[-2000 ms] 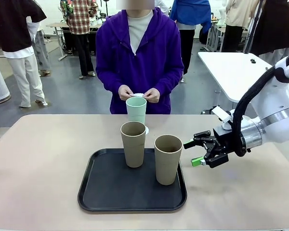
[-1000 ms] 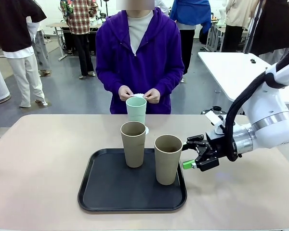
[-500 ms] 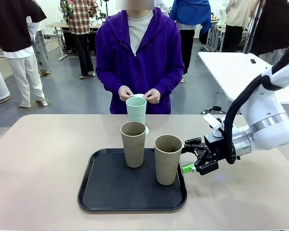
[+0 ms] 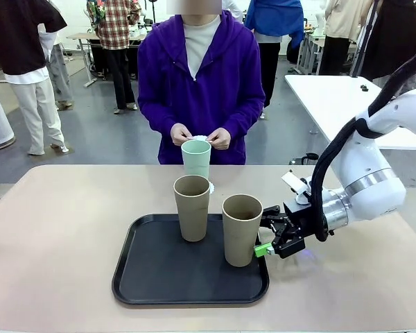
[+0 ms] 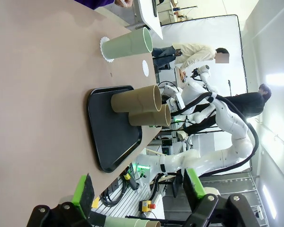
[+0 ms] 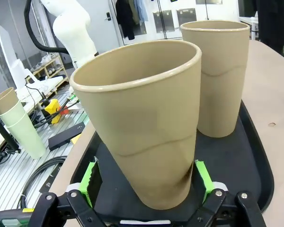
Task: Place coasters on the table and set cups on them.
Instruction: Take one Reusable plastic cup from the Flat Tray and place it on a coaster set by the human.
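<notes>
1. The left hand (image 5: 139,187) is released: its green pads (image 5: 85,187) stand wide apart with nothing between them. It is held off the surface (image 4: 55,229), on the robot's side.

2. The black tray (image 4: 159,284) lies flat by the near edge of the surface, about midway along it.

3. The nearer taupe cup (image 4: 241,232) stands upright on the tray, by the tray's right edge. The right hand (image 4: 265,232) comes in from the right at the level of this cup's lower wall. It is released and not clamped. In the right wrist view, one green pad (image 6: 90,179) stands on each side of the cup's base (the gaps are narrow, and contact cannot be confirmed).

4. The farther taupe cup (image 4: 192,208) stands upright near the tray's far edge. It is left of the nearer taupe cup and apart from it.

5. The mint-green cup (image 4: 196,158) stands upright on the surface beyond the tray's far edge. It sits on a doily coaster (image 4: 211,187), whose scalloped rim shows at the cup's base.

6. The person (image 4: 197,76) stands at the far edge of the surface, holding a second doily coaster (image 4: 200,137) in both hands above the mint-green cup.
</notes>
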You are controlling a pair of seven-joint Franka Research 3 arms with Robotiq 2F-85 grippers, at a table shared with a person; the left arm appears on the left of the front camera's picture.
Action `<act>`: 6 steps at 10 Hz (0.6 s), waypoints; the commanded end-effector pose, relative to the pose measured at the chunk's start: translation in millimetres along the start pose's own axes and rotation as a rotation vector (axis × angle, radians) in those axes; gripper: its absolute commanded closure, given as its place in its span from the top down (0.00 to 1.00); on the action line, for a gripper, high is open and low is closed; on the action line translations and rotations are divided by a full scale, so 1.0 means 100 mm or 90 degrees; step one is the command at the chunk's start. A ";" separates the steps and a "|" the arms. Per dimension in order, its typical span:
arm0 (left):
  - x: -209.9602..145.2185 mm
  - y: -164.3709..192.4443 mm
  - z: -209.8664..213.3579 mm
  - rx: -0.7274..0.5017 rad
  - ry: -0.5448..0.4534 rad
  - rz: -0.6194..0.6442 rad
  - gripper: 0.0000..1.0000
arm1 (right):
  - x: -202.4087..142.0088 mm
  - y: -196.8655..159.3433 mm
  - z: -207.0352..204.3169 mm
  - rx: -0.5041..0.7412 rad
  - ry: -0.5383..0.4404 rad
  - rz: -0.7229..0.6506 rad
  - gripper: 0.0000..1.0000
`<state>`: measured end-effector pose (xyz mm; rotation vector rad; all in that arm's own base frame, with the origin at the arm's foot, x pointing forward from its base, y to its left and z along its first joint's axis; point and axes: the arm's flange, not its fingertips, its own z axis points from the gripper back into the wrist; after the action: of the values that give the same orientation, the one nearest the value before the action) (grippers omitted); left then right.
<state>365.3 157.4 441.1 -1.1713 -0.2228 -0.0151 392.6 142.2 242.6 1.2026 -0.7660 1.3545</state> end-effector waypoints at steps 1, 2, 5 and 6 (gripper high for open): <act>0.01 -0.01 0.02 -0.007 -0.001 -0.007 1.00 | -0.02 -0.10 -0.20 0.026 -0.001 0.020 1.00; 0.01 -0.01 0.02 -0.007 -0.001 -0.007 1.00 | -0.02 -0.11 -0.20 0.025 0.001 0.020 1.00; 0.01 -0.01 0.02 -0.007 -0.001 -0.007 1.00 | -0.02 -0.15 -0.23 0.024 -0.004 0.019 1.00; 0.01 -0.01 0.02 -0.007 -0.001 -0.007 1.00 | -0.02 -0.16 -0.27 0.029 -0.005 0.019 1.00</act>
<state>365.3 157.4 441.2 -1.1713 -0.2228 -0.0151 398.9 163.5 235.5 1.2347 -0.7430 1.3862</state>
